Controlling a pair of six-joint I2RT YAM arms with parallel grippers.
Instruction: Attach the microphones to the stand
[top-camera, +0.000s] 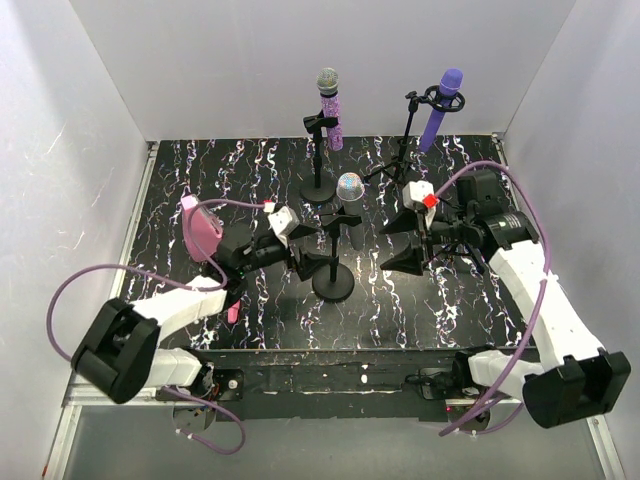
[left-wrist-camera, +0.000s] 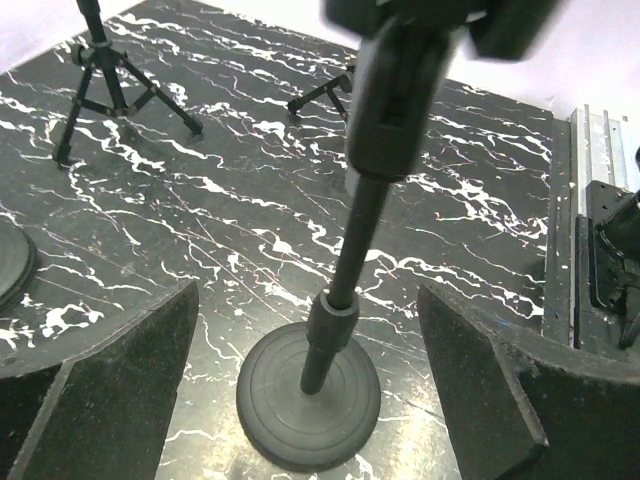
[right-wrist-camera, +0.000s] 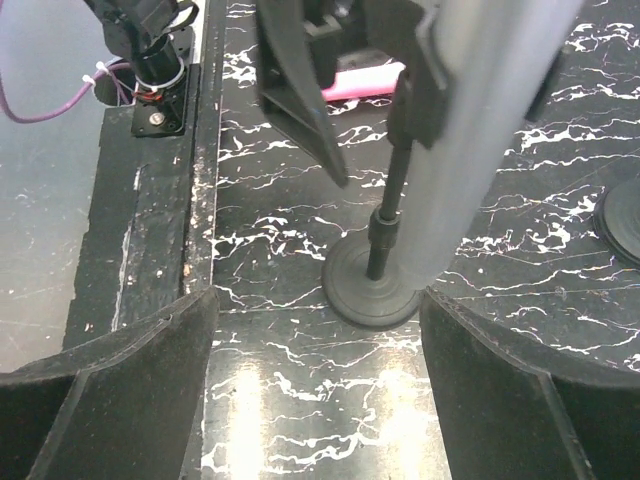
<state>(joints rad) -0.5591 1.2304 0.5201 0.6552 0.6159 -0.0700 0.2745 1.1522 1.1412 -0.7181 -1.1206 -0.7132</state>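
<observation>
1. Left gripper (left-wrist-camera: 308, 296): near-left of the black marbled table (top-camera: 470, 310). Fingers spread wide, one on each side of the near stand's pole and touching neither it nor anything else.
2. Right gripper (right-wrist-camera: 318, 298): near-right, facing the left gripper across the same stand. Fingers spread wide and holding nothing. In the right wrist view the microphone body stands ahead of the right-hand finger.
3. Small pink piece (top-camera: 232, 313): beside the left forearm, mostly hidden. Cannot tell what it is.
4. Round-base stand (top-camera: 333, 283): near centre, upright between the two grippers.
5. Silver-grey microphone (top-camera: 349, 185): seated in the clip of the round-base stand, body slanting, sparkling mesh head uppermost.
6. Pink wedge-shaped object (top-camera: 201, 232): left side of the table, just beyond the left gripper's wrist.
7. Second round-base stand (top-camera: 318, 188): far centre, upright.
8. Glittery pink-purple microphone (top-camera: 331, 115): clipped in the second round-base stand, grey mesh head up.
9. Tripod stand (top-camera: 398, 160): far right, legs splayed on the table.
10. Purple microphone (top-camera: 441, 105): set through the tripod stand's ring holder, tilted, head up and to the right.
</observation>
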